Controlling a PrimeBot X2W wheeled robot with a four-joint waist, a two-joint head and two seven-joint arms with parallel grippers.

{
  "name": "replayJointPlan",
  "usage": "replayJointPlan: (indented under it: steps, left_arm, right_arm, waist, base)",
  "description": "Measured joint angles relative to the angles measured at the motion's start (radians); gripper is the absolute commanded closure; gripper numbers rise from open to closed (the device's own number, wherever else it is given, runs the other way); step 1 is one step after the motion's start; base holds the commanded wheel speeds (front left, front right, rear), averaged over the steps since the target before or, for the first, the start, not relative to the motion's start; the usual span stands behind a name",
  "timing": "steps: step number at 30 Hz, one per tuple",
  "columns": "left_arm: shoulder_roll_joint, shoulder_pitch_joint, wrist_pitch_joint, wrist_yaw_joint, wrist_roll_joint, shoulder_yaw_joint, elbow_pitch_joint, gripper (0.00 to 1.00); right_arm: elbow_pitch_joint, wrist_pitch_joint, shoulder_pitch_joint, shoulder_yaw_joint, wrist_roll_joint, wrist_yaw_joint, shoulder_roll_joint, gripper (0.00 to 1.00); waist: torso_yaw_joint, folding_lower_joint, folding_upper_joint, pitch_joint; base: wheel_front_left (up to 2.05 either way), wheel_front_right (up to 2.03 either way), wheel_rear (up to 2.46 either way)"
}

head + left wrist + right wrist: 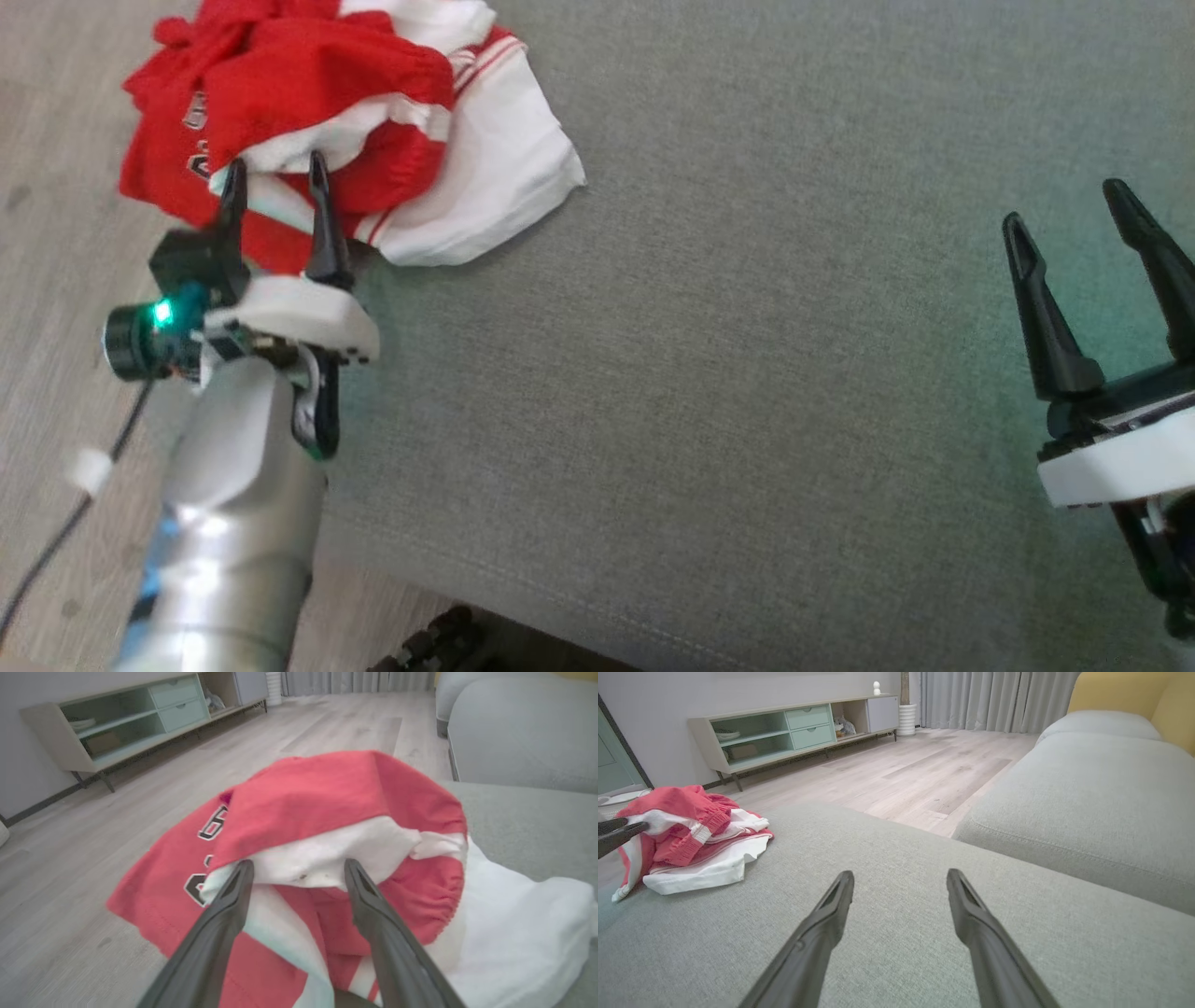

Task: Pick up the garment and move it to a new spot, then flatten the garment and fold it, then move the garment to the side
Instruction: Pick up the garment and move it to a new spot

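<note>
Dark fingers of the left gripper [275,166] stand spread on either side of a white fold in the crumpled red-and-white garment [373,103], tips at the cloth but nothing pinched yet. The garment lies heaped at the far left corner of the grey sofa cushion [700,373], one red edge hanging over toward the wood floor [56,280]. The right gripper [1067,210], also spread and empty, hovers over bare cushion well apart from the heap. By the look of it, the pick-up is in hand: next, the left fingers need to close on that fold, then lift the cloth clear and carry it toward the open cushion.
</note>
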Motion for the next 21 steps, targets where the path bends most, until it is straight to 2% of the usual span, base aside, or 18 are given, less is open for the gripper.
replayJointPlan:
  steps: [6,7,8,9,12,17,21]
  left_arm:
    - [0.03,-0.125,0.059,-0.025,-0.012,0.001,0.2,0.0]
    - [0.03,-0.125,0.059,-0.025,-0.012,0.001,0.2,0.45]
    - [0.032,-0.14,0.063,-0.031,-0.016,0.002,0.219,0.7]
    - [0.034,-0.153,0.063,-0.034,-0.016,0.001,0.235,1.0]
    - [0.048,-0.188,0.063,-0.047,-0.016,0.0,0.274,1.0]
    - [0.088,-0.198,0.005,-0.04,-0.012,-0.002,0.278,1.0]
    - [0.106,-0.195,-0.028,-0.03,-0.012,0.005,0.207,1.0]
  right_arm:
    - [-0.005,0.007,-0.019,0.0,0.01,0.0,-0.015,0.0]
    - [-0.005,0.007,-0.019,0.0,0.01,0.0,-0.015,0.0]
    - [-0.004,0.007,-0.018,0.0,0.01,0.0,-0.015,0.0]
    - [-0.004,0.007,-0.018,0.0,0.01,0.0,-0.015,0.0]
    - [-0.001,0.007,-0.018,-0.001,0.017,0.0,-0.014,0.0]
    - [0.016,0.006,-0.016,-0.003,0.018,0.0,-0.004,0.0]
    - [0.035,-0.012,-0.013,-0.007,0.018,0.0,0.024,0.0]
  waist:
    - [-0.027,-0.0003,0.0,0.036]
    - [-0.027,-0.0003,0.0,0.036]
    - [-0.03,-0.0002,0.0,0.036]
    - [-0.031,-0.0002,0.0,0.035]
    - [-0.032,-0.0003,0.0,0.027]
    - [-0.033,-0.0005,0.0,-0.005]
    - [-0.031,-0.0005,0.0,-0.044]
  base:
    - [0.0,0.0,0.0]
    - [0.0,0.0,0.0]
    - [0.0,0.0,0.0]
    - [0.0,0.0,0.0]
    - [0.0,0.0,0.0]
    - [0.0,0.0,0.0]
    - [0.0,0.0,0.0]
